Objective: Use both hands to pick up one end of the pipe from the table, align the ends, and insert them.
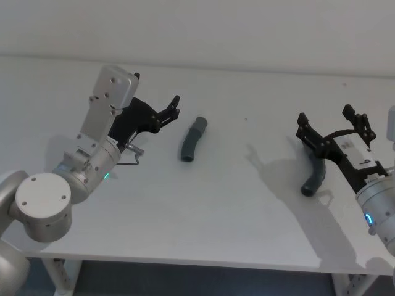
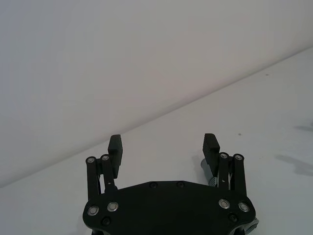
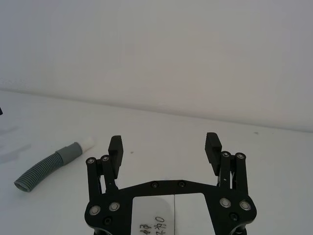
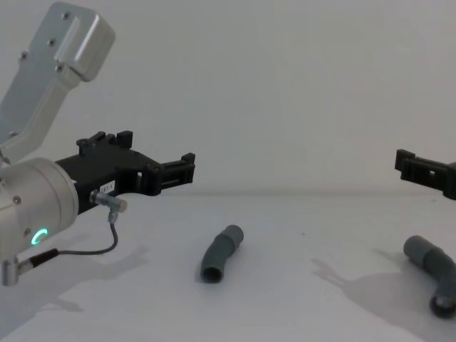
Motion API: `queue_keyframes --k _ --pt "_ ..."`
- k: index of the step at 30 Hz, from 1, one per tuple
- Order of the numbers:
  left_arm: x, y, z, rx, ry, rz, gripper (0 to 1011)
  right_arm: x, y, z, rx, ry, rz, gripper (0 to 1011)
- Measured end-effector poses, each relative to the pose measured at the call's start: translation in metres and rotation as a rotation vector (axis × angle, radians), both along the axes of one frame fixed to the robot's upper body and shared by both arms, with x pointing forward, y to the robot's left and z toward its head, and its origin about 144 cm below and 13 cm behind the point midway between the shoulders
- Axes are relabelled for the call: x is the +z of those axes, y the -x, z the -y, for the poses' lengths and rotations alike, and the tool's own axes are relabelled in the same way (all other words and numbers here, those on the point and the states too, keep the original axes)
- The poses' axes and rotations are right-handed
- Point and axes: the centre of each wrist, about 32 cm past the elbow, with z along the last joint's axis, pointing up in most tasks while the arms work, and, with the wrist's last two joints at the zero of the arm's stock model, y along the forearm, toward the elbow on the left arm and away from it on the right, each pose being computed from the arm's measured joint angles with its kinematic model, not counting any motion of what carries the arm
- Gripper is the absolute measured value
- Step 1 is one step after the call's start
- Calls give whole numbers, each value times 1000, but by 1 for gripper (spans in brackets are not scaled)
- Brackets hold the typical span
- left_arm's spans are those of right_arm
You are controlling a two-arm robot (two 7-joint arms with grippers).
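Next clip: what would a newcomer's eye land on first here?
Two bent dark grey pipe pieces lie apart on the white table: the middle piece and the right piece near the table's right side. The left gripper, open, hovers beside the middle piece; the right gripper, open, hangs above the right piece.

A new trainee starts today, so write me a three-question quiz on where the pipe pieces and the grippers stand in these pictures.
1. True or false: the left gripper holds the left pipe piece.
2. Where does the right pipe piece lie? A) on the table, under the right gripper; B) between its jaws; C) joined to the other piece.
3. Fill in: both grippers' jaws stand ____.
Key: 1 false; 2 A; 3 open.
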Motion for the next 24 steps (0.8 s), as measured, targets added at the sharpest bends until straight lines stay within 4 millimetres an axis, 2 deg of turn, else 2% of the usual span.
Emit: queue_keyframes --k 9,24 --pt "2 0 1 1 -7 -16 1001 0 0 0 0 0 0 1001" --pt "22 -2 15 -22 -70 -176 1001 0 0 0 0 0 0 1002"
